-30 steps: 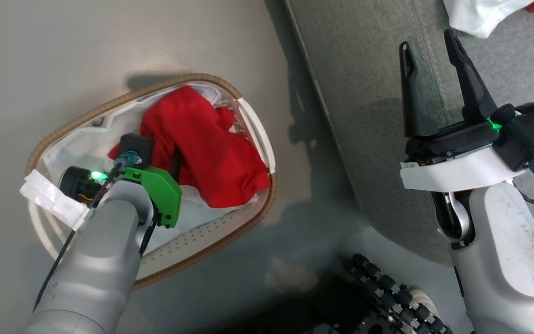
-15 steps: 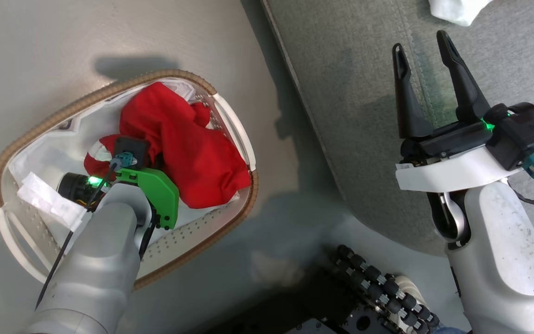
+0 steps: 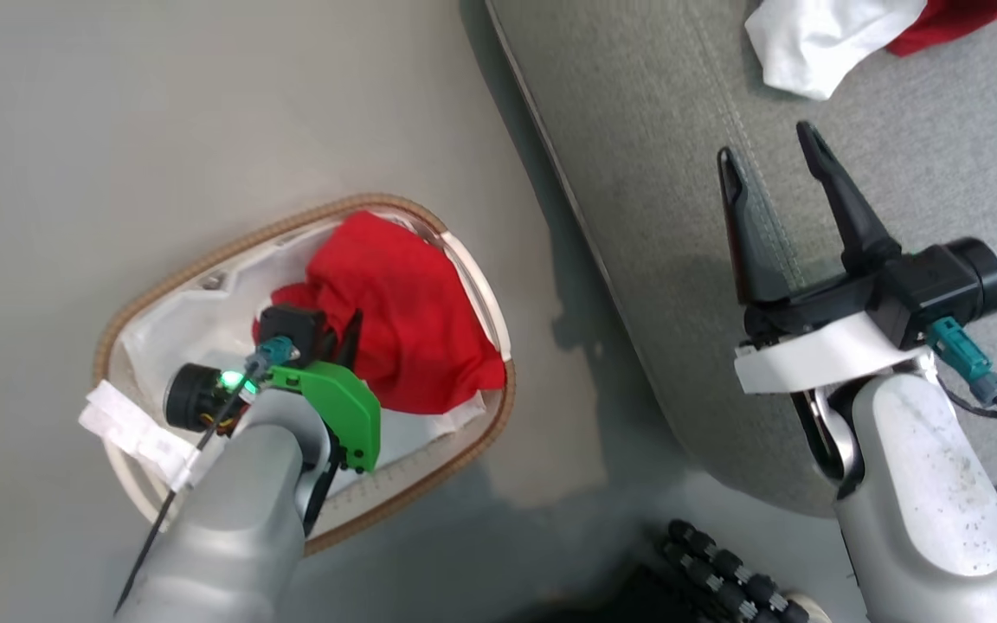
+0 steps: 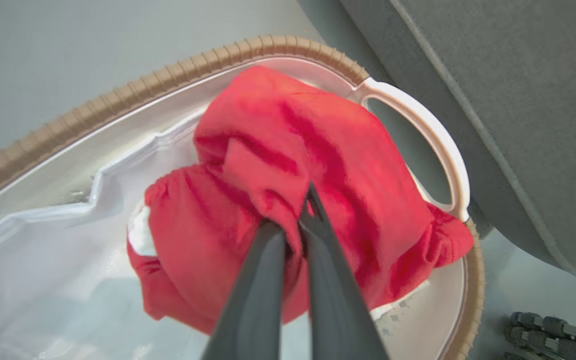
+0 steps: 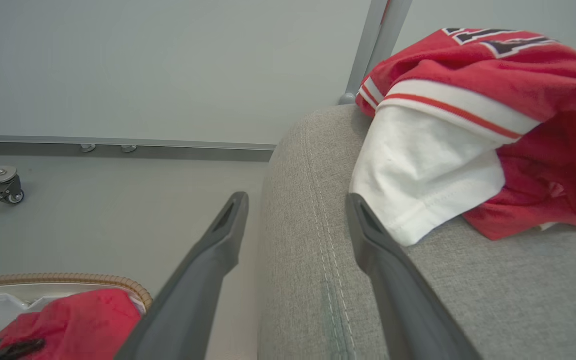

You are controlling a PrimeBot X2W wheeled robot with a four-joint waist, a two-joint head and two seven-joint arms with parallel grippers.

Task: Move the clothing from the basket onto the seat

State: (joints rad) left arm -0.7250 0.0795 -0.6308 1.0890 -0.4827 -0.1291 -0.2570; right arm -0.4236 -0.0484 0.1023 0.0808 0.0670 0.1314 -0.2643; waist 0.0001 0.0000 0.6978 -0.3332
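Left gripper point(image 4: 293, 217) clamped on a fold of the red shirt point(image 4: 358, 165), which lies at the right end of the basket point(image 4: 118, 95).
Jersey point(image 5: 468, 75) already on the seat point(image 3: 654, 130); right gripper point(image 3: 767, 143) spread and empty over its left edge. Risk: the thin pinch slips on lifting, or drags the white liner point(image 4: 43, 260), possibly caught underneath. Versus the earlier frame, shirt bunched tighter; head camera shifted.

No text I can read. Dark lettering point(image 5: 505, 46) on my side's jersey point(image 5: 468, 140) is folded and cut off: illegible.
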